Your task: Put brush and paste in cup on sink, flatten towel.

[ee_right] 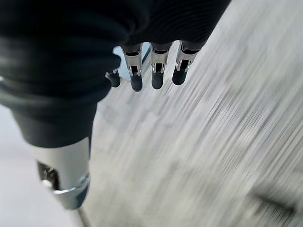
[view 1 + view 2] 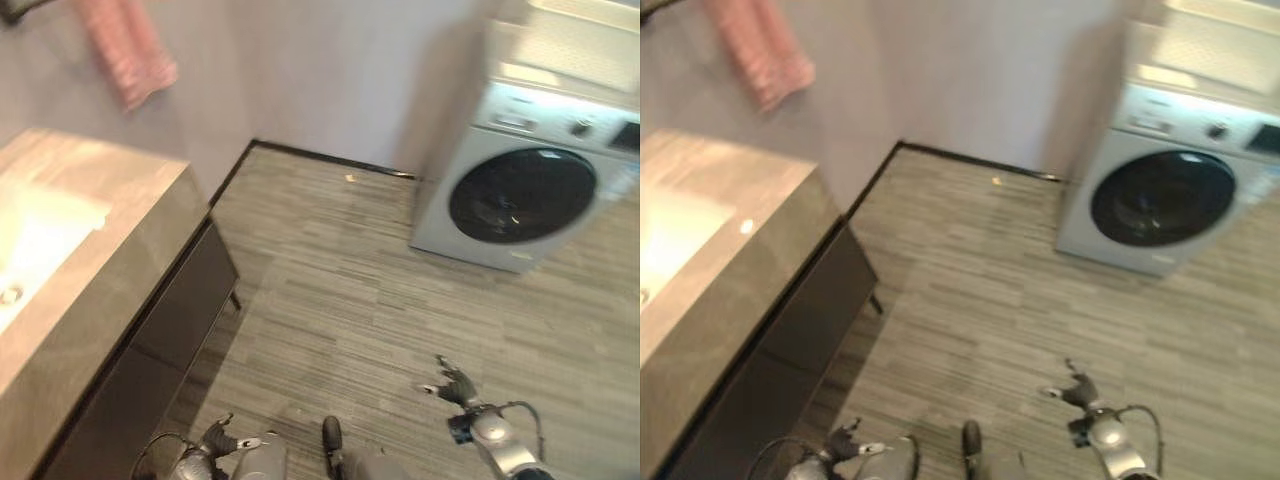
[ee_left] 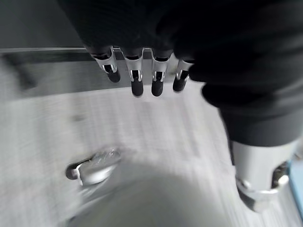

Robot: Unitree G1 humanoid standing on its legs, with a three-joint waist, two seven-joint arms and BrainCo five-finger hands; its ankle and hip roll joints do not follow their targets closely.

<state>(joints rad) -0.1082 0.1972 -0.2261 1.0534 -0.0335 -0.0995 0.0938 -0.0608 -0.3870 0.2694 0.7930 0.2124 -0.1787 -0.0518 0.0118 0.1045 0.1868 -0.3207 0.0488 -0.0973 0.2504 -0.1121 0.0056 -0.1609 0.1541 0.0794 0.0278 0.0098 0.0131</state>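
Towel (image 2: 125, 50), pink, hangs lengthwise down the wall above the sink (image 2: 40, 240); both hands' fingers (image 3: 137, 78) straight, empty.

Grey stone-look counter (image 2: 120, 250) along the robot's left, top surface mottled brown-grey. A pale sink basin (image 2: 35, 245) is sunk into it, with a small round drain (image 2: 10, 294) at its near end. One small bright spot on the counter beside the basin in the right eye view, probably a light reflection. Dark cabinet front (image 2: 170, 340) runs below the counter edge.

Floor (image 2: 360, 300): grey wood-grain planks, black skirting along the far wall. White front-loading washing machine (image 2: 520, 190) stands on it at the far right, dark round door. A small pale speck (image 2: 349, 178) lies on the planks near the skirting; too small to identify.
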